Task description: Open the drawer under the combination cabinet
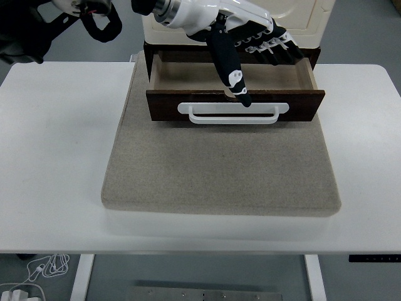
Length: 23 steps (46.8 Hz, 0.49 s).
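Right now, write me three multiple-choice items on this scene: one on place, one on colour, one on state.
1. Where does the cabinet stand?
A. on the mat
B. on the floor
C. on a chair

2. What colour is the drawer's handle?
A. red
B. white
C. black

3. How is the drawer?
A. shut
B. taken out
C. pulled open

Answers:
1 A, the grey mat lies under it on the table.
2 B, a white bar on the dark brown front.
3 C, its inside shows; the left hand hangs above, holding nothing.
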Each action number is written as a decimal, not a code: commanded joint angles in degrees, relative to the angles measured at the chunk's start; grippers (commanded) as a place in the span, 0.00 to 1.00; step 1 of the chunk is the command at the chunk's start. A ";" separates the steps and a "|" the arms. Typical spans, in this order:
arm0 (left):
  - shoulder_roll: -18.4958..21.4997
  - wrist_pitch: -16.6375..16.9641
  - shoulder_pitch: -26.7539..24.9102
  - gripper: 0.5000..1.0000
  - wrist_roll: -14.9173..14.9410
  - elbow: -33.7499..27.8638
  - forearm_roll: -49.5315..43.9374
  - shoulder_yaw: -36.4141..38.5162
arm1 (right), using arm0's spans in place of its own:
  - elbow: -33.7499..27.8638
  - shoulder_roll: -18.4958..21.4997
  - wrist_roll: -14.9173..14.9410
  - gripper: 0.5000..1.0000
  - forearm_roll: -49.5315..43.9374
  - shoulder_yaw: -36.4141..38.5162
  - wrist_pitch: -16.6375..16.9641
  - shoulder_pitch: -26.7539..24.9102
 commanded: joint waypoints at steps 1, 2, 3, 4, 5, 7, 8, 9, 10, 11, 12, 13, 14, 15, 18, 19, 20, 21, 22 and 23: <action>0.07 0.00 -0.16 1.00 0.00 0.01 -0.09 -2.08 | 0.00 0.00 0.00 0.86 0.00 0.00 -0.01 0.00; 0.07 0.00 -0.16 1.00 0.00 0.01 -0.09 -2.78 | 0.00 0.00 0.00 0.86 0.00 0.00 -0.01 0.00; 0.07 0.00 -0.16 1.00 0.00 0.01 -0.09 -3.48 | 0.00 0.00 0.00 0.86 0.00 0.00 -0.01 0.00; 0.07 0.00 -0.25 1.00 0.00 0.01 -0.09 -4.19 | 0.00 0.00 0.00 0.86 0.00 0.00 -0.01 0.00; 0.16 0.00 -0.25 1.00 0.00 0.01 -0.09 -4.98 | 0.00 0.00 0.00 0.86 0.00 0.00 -0.01 0.00; 0.42 0.00 -0.34 1.00 0.00 0.09 -0.18 -6.65 | 0.00 0.00 0.00 0.86 0.00 0.00 -0.01 0.00; 0.60 0.00 -0.42 1.00 0.00 0.10 -0.18 -7.44 | 0.00 0.00 0.00 0.86 0.00 0.00 -0.01 0.00; 0.86 0.00 -0.60 1.00 -0.09 0.18 -0.27 -8.23 | 0.00 0.00 0.00 0.86 0.00 0.00 -0.01 0.00; 1.04 0.00 -0.77 1.00 -0.09 0.27 -0.27 -8.93 | 0.00 0.00 0.00 0.86 0.00 0.00 -0.01 0.00; 1.21 0.00 -0.86 1.00 -0.18 0.45 -0.36 -9.55 | 0.00 0.00 0.00 0.86 0.00 0.00 -0.01 0.00; 1.39 0.00 -0.95 1.00 -0.27 0.53 -0.36 -10.25 | 0.00 0.00 0.00 0.86 0.00 0.00 -0.01 0.00; 1.65 0.00 -1.04 1.00 -0.44 0.62 -0.44 -10.87 | 0.00 0.00 0.00 0.86 0.00 0.00 -0.01 0.00; 1.83 0.00 -1.04 1.00 -0.62 0.80 -0.62 -11.57 | 0.00 0.00 0.00 0.86 0.00 0.00 -0.01 0.00; 2.01 0.00 -1.13 1.00 -0.70 1.15 -0.80 -12.36 | 0.00 0.00 0.00 0.86 0.00 0.00 -0.01 0.00; 2.27 0.00 -1.04 1.00 -0.88 2.64 -1.15 -15.34 | 0.00 0.00 0.00 0.86 0.00 0.00 -0.01 0.00; 2.27 0.00 -1.04 1.00 -0.97 3.17 -1.24 -16.66 | 0.00 0.00 0.00 0.86 0.00 0.00 -0.01 0.00; 2.27 0.00 -1.04 1.00 -0.97 3.61 -1.24 -17.89 | 0.00 0.00 0.00 0.86 0.00 0.00 -0.01 0.00; 2.27 0.00 -1.04 1.00 -1.06 4.05 -1.32 -19.12 | 0.00 0.00 0.00 0.86 0.00 0.00 -0.01 0.00; 2.27 0.00 -0.95 1.00 -1.06 4.40 -1.50 -20.44 | 0.00 0.00 0.00 0.86 0.00 0.00 -0.01 0.00; 2.36 0.00 -0.86 1.00 -1.06 4.84 -1.67 -21.67 | 0.00 0.00 0.00 0.86 0.00 0.00 -0.01 0.00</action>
